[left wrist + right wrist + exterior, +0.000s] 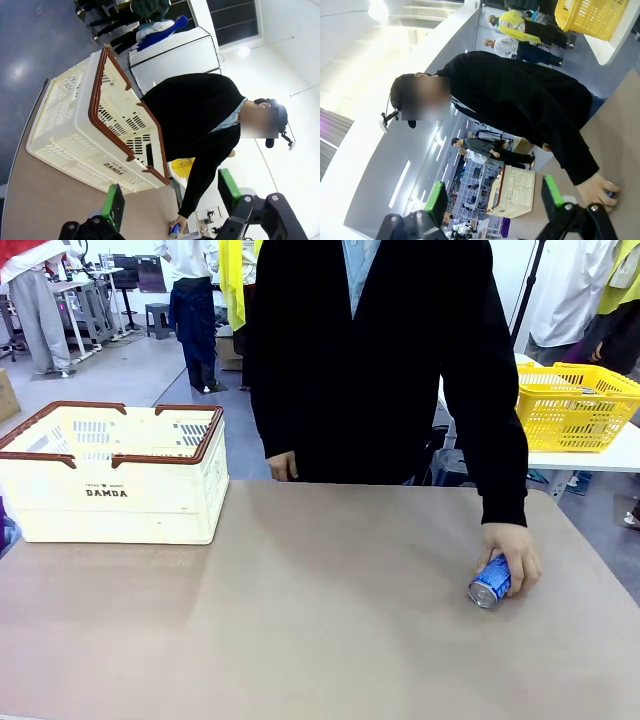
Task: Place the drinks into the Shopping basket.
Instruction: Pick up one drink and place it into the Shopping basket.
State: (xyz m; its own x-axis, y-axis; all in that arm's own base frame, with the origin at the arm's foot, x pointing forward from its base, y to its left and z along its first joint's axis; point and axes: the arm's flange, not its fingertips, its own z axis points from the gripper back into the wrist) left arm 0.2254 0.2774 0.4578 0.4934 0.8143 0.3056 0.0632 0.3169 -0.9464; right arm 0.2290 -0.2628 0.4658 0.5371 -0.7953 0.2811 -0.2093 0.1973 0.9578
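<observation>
Shopping basket [110,510] at left of surface [320,640], no can seen inside. Far right, blue can [490,583] on its side under person's hand [515,556]. Left fingers [114,204] and right fingers [436,200] wide, holding nothing. Judging: nothing placed yet.

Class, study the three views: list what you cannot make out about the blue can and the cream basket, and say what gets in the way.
Blue can, front view: the person's hand covers part of it; lettering unreadable.
Blue can, right wrist view: nearly all under that hand.
Shopping basket, front view: its near wall hides the floor inside.
Small print above DAMDA, front view: too small to read.
</observation>
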